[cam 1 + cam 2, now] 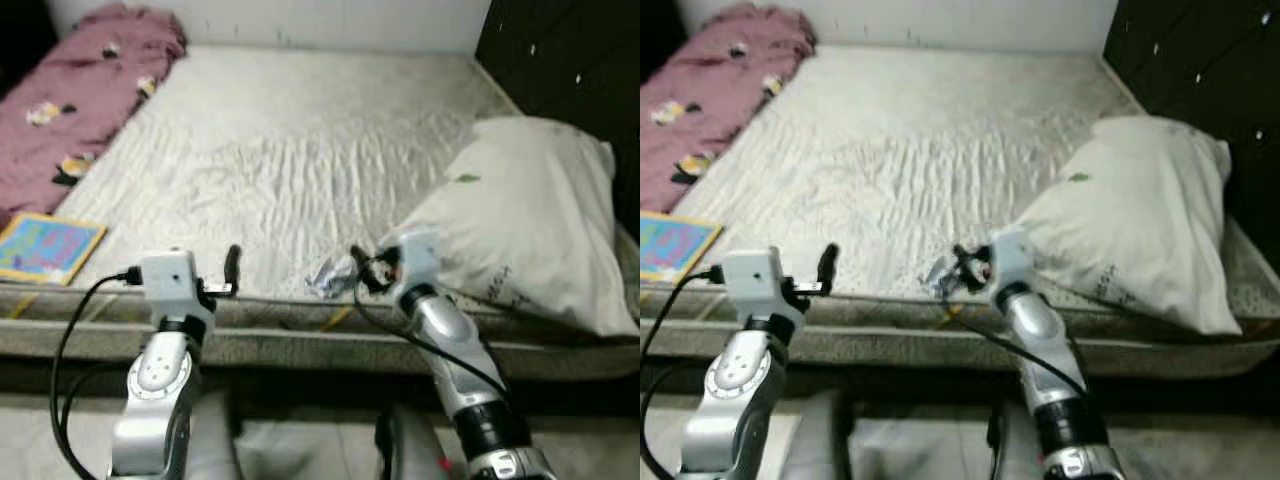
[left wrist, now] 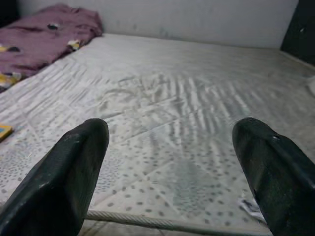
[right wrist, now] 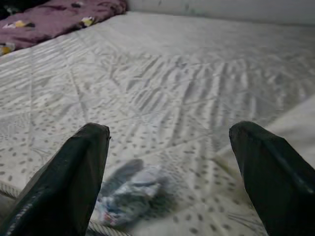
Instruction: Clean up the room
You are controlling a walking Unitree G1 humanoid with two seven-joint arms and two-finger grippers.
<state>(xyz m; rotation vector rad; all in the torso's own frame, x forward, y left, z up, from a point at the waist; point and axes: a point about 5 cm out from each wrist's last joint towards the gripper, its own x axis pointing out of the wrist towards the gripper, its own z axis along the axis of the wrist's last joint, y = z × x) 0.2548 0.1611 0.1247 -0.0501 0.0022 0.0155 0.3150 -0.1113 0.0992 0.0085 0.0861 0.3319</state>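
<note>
Pale, dotted quilting covers the bare mattress (image 1: 300, 150), which is seen from its near edge with both silver arms raised over that edge. A small crumpled wrapper (image 3: 129, 195), bluish and white, lies on the mattress close to the near edge, just beside the corner of a large white pillow (image 1: 520, 215) that rests toward the right side. The right gripper (image 3: 170, 182) is held low over the mattress with its two black fingers spread wide apart and nothing between them; the wrapper is seen just ahead of it, nearer one finger than the other. The left gripper (image 2: 172, 177) is held over the near edge further left, well apart from the wrapper, its fingers likewise spread wide and empty. A rumpled pink blanket (image 1: 85, 85) is bunched at the far left corner, and a colourful flat book (image 1: 45, 248) lies near the left end of the near edge.
</note>
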